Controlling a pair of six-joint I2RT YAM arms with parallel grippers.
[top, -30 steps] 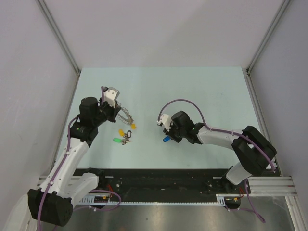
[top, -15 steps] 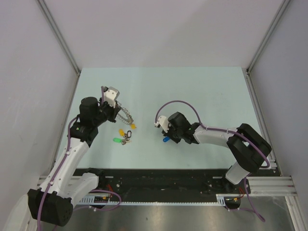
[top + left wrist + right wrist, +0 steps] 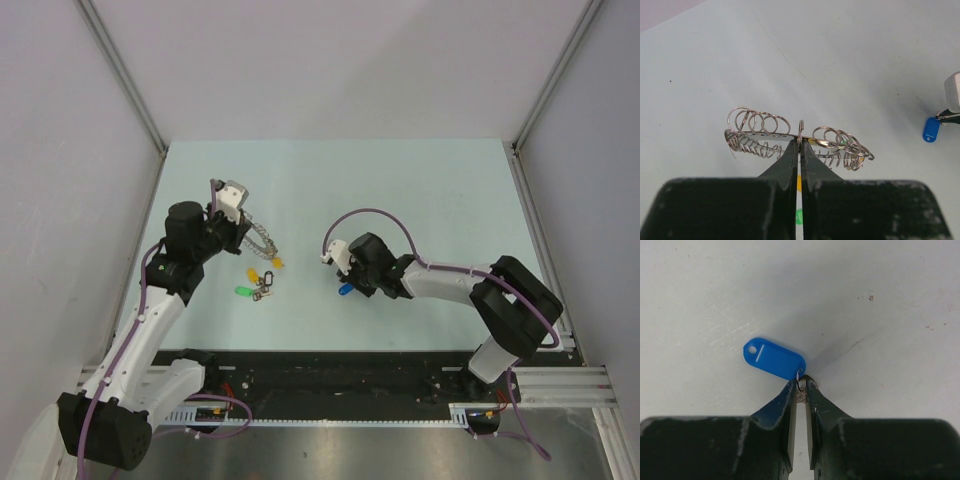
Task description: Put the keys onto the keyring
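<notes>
Left end effector: fingers pressed tight together, clamped on the band of the keyring.
Keyring: held in the left end effector over the left part of the tabletop. The left wrist view shows it edge-on, with small wire rings standing along it on both sides of the grip.
Loose keys: a small metal cluster lying on the tabletop just beside the keyring, on the side towards the arm bases.
Green tag: at the left edge of that cluster.
Yellow tag: between the cluster and the keyring.
Orange-yellow tag: at the keyring's outer tip; I cannot tell whether it hangs from the ring.
Blue-tagged key: lying flat on the tabletop near the middle, well apart from the keyring and to its right.
Right end effector: down at the tabletop, fingertips drawn nearly together and closing around the small split ring at the end of the blue tag.
</notes>
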